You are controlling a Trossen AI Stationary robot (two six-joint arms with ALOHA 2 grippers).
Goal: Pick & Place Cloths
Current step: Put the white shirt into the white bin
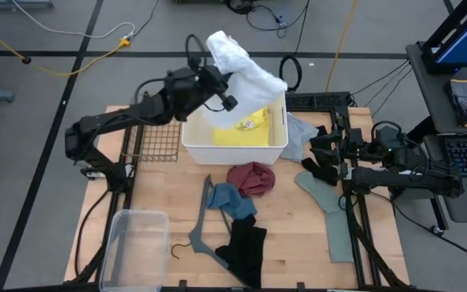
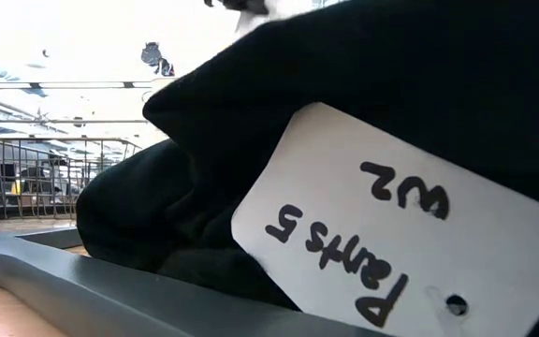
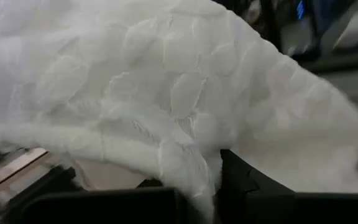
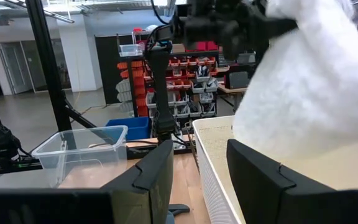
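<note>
- White cloth (image 1: 246, 66): quilted, puffy fabric with a raised, stitched pattern; grasped by the left gripper (image 1: 227, 81) and held bunched above the far rim of the white bin (image 1: 191, 139). In the left wrist view it (image 3: 166, 112) is seen clenched between the dark fingers (image 3: 241, 186).
- White bin: rectangular, perforated plastic walls, set at the far middle of the wooden bench (image 1: 298, 235).
- Yellow cloth (image 1: 246, 130): lying flat inside the bin, a small dark print on it, not legible.
- Maroon cloth (image 1: 251, 178): crumpled, soft, near the bench centre, just in front of the bin.
- Teal-blue cloth (image 1: 232, 200): folded heap, touching the grey hanger (image 1: 205, 231).
- Black cloth (image 1: 246, 251): at the near edge; in the low view a white card tag (image 2: 400, 225) is attached, handwritten, upside down, "Pants 5".
- Sage-green cloth (image 1: 331, 211): long, flat, toward the right edge.
- Pale grey cloth (image 1: 302, 134): beside the bin's right wall.
- Clear plastic tub (image 1: 136, 247): near-left corner.
- Right gripper (image 1: 319, 154): at the right edge, released, fingers (image 4: 160, 168) apart with nothing between.
</note>
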